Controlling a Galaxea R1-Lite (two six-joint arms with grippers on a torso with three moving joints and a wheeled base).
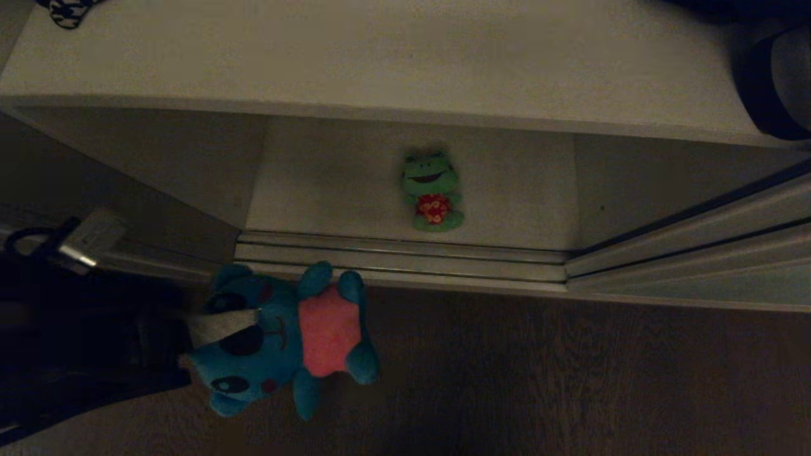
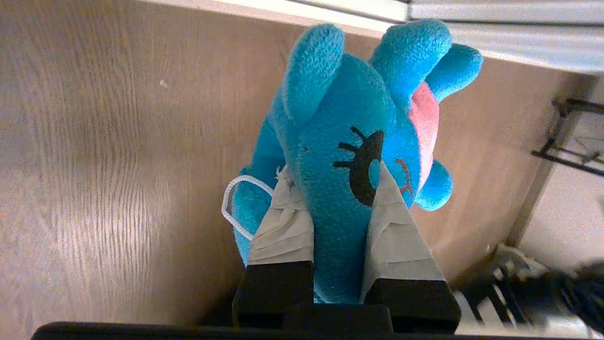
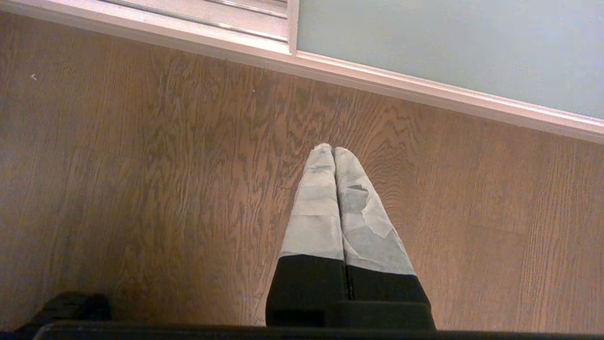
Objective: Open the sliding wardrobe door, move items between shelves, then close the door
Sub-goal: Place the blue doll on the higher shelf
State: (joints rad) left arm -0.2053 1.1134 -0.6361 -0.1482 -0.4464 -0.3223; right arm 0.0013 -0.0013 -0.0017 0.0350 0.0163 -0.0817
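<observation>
My left gripper (image 1: 247, 332) is shut on the head of a teal-blue soft toy (image 1: 285, 335) with a pink belly. It holds the toy above the wooden floor, just in front of the wardrobe's floor rail (image 1: 399, 259). In the left wrist view the taped fingers (image 2: 283, 222) pinch the toy (image 2: 339, 118) from both sides. A green frog toy (image 1: 433, 190) with a red mark lies on the low white shelf (image 1: 329, 183). A wide upper shelf (image 1: 380, 57) juts out above it. My right gripper (image 3: 332, 150) hangs shut and empty over the floor, near the pale grey-green sliding door (image 3: 448, 47).
A dark rounded object (image 1: 779, 82) sits at the right end of the upper shelf, and a black-and-white patterned thing (image 1: 66, 12) at its left end. Wooden floor (image 1: 570, 367) stretches in front of the wardrobe. A black rack (image 2: 575, 137) stands off to one side.
</observation>
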